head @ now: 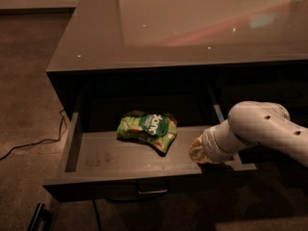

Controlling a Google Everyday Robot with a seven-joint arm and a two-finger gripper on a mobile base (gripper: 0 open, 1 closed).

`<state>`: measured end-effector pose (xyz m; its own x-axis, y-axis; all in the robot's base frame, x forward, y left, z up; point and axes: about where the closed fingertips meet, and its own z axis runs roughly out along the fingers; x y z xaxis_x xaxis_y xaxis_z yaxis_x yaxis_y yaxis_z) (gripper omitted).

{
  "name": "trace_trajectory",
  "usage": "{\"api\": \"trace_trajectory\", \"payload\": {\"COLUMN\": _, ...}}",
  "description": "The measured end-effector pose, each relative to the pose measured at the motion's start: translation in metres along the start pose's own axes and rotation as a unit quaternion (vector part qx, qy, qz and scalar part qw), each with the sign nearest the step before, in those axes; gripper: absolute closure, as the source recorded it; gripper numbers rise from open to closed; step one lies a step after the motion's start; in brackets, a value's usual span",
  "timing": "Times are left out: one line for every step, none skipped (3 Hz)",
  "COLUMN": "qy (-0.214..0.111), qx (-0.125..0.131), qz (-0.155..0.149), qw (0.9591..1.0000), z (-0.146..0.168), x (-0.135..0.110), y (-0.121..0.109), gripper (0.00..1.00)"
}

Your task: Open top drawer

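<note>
Countertop [192,28]: smooth, glossy, reflective. Top drawer [125,159]: matt dark front, dull grey floor, faintly scuffed. Pull [152,187]: metal, slight sheen. Snack bag [148,129]: crinkled glossy green film. Gripper [198,150], at the drawer's right front corner: smooth pale casing. Arm [262,129]: smooth white plastic. Carpet [29,105]: rough.
</note>
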<state>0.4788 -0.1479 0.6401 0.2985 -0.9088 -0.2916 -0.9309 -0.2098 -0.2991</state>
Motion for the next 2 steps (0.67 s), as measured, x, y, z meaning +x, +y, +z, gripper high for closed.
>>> {"api": "trace_trajectory", "payload": {"qy": 0.000, "qx": -0.001, "qz": 0.000, "qw": 1.0000, "z": 0.0001, "x": 0.0001, "y": 0.0004, "gripper": 0.58}}
{"api": "trace_trajectory", "payload": {"qy": 0.000, "qx": -0.001, "qz": 0.000, "qw": 1.0000, "z": 0.0001, "x": 0.0001, "y": 0.0004, "gripper": 0.36}}
